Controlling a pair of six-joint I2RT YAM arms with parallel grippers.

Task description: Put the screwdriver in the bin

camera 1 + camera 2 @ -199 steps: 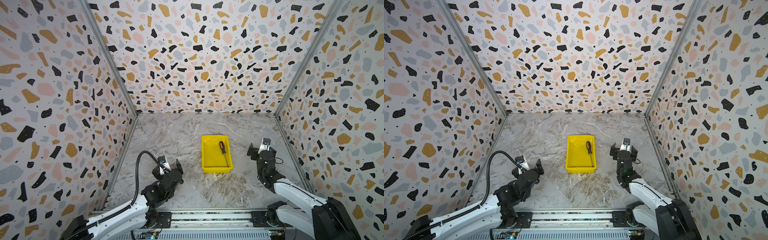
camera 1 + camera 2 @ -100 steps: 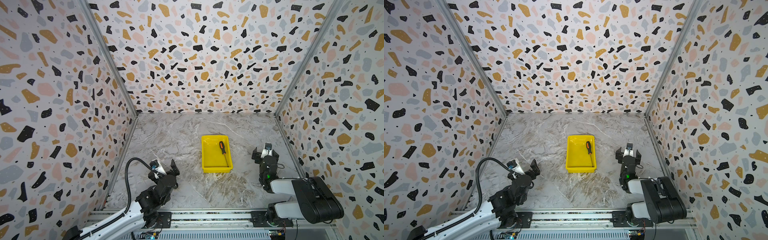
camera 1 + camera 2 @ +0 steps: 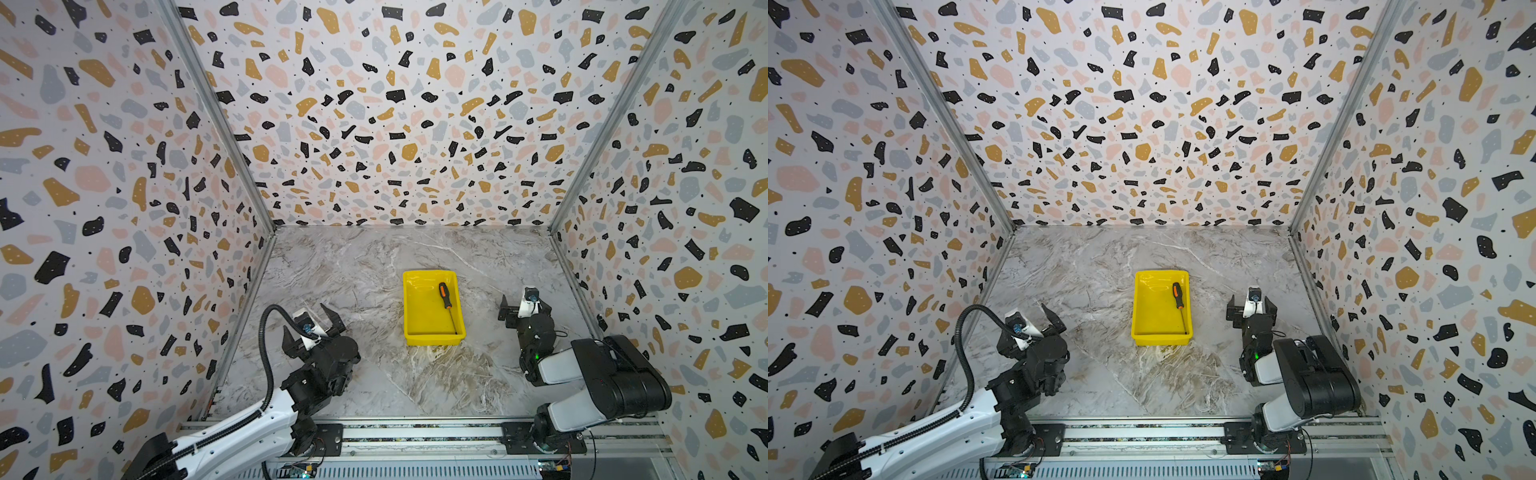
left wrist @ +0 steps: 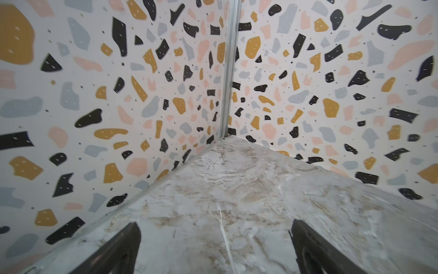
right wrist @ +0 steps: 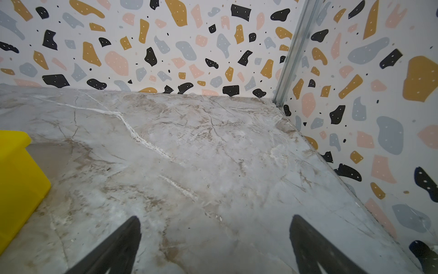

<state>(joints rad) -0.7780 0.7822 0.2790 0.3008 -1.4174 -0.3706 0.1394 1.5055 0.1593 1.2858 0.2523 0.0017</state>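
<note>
On the marble tabletop [image 3: 353, 282], screwdriver [image 3: 446, 299] lies in yellow bin [image 3: 432, 341].
Left gripper [image 3: 308, 322] hovers wide open, empty; mid-table, the screwdriver rests along the bin's right side; right gripper [image 3: 524, 305] stands spread wide, holding nothing.

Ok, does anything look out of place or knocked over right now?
Nothing stands out. The screwdriver lies flat inside the yellow bin, by its right wall; the bin sits upright. The left hand and right hand are open, clear of both.
</note>
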